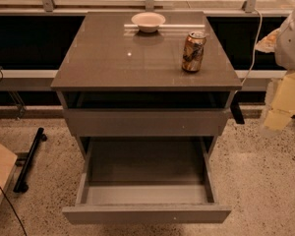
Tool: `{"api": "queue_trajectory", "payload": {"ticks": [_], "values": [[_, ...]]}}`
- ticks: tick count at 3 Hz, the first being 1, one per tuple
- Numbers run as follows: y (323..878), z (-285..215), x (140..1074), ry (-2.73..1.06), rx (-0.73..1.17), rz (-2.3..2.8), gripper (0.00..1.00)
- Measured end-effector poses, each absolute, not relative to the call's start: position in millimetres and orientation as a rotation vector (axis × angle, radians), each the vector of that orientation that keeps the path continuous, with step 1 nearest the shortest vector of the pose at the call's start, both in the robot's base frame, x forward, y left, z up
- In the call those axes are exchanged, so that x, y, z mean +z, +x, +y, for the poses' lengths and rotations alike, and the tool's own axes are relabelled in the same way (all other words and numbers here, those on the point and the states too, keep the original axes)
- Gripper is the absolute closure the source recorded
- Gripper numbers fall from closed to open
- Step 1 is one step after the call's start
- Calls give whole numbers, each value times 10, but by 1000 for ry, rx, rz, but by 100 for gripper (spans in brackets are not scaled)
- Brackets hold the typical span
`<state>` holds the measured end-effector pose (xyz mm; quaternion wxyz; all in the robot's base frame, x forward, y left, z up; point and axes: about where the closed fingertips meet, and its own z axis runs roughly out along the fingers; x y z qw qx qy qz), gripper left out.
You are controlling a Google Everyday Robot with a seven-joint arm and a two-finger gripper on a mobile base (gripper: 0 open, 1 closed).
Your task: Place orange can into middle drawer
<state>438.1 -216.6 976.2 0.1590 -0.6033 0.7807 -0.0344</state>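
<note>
The orange can (pixel 193 51) stands upright on the right side of the cabinet top (pixel 113 63), silver top up. The middle drawer (pixel 146 214) is pulled far out below, its lighter grey floor bare. My gripper (pixel 281 107) hangs at the right edge of the view, beside the cabinet's right side, higher than the can and well to its right. It holds nothing that I can see.
A white bowl (pixel 148 21) sits at the back middle of the cabinet top. The upper drawer front (pixel 146 123) stands slightly out. A black bar (pixel 29 159) and a cardboard box (pixel 0 173) lie on the speckled floor at the left. A window rail runs behind.
</note>
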Motion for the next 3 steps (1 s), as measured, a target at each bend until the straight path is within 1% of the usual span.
{"api": "queue_trajectory", "payload": {"ticks": [2, 3], "values": [[4468, -2078, 9759, -1692, -88, 2198, 0], [4654, -1977, 9723, -1612, -46, 2147, 0]]}}
